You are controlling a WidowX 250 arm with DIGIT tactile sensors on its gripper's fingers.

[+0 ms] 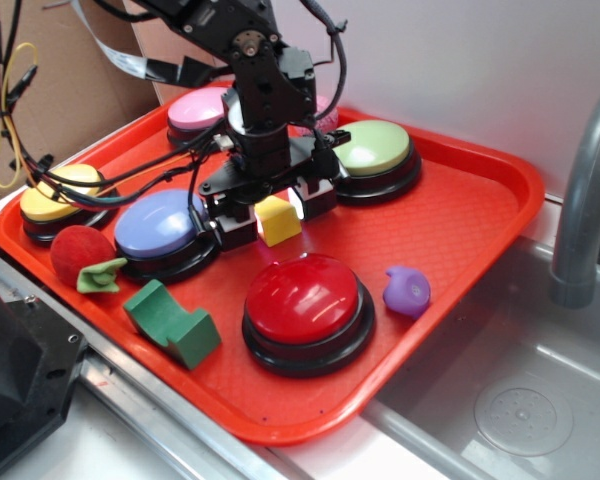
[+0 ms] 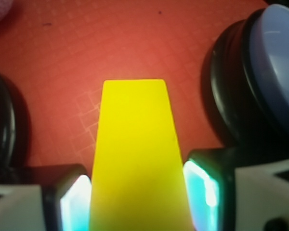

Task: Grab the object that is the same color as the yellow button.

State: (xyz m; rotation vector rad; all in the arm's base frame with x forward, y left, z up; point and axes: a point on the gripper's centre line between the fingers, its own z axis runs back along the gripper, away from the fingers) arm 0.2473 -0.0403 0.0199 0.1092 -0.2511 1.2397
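The small yellow block (image 1: pixel 277 220) stands on the red tray (image 1: pixel 460 215), between the blue button and the green button. My gripper (image 1: pixel 276 212) is lowered over it, one finger on each side, and the jaws press its two flanks. In the wrist view the block (image 2: pixel 135 144) fills the middle, and my gripper (image 2: pixel 137 204) holds it between the pads (image 2: pixel 77 204), which sit against its sides. The block still rests on the tray. The yellow button (image 1: pixel 62 192) sits at the tray's far left corner.
A blue button (image 1: pixel 160 225) is close on the left of the gripper and a green button (image 1: pixel 373 150) on its right. The red button (image 1: pixel 303 300), pink button (image 1: pixel 200 108), red ball (image 1: pixel 77 250), green pieces (image 1: pixel 172 322) and purple piece (image 1: pixel 408 291) also lie on the tray. A sink and faucet (image 1: pixel 585 200) are on the right.
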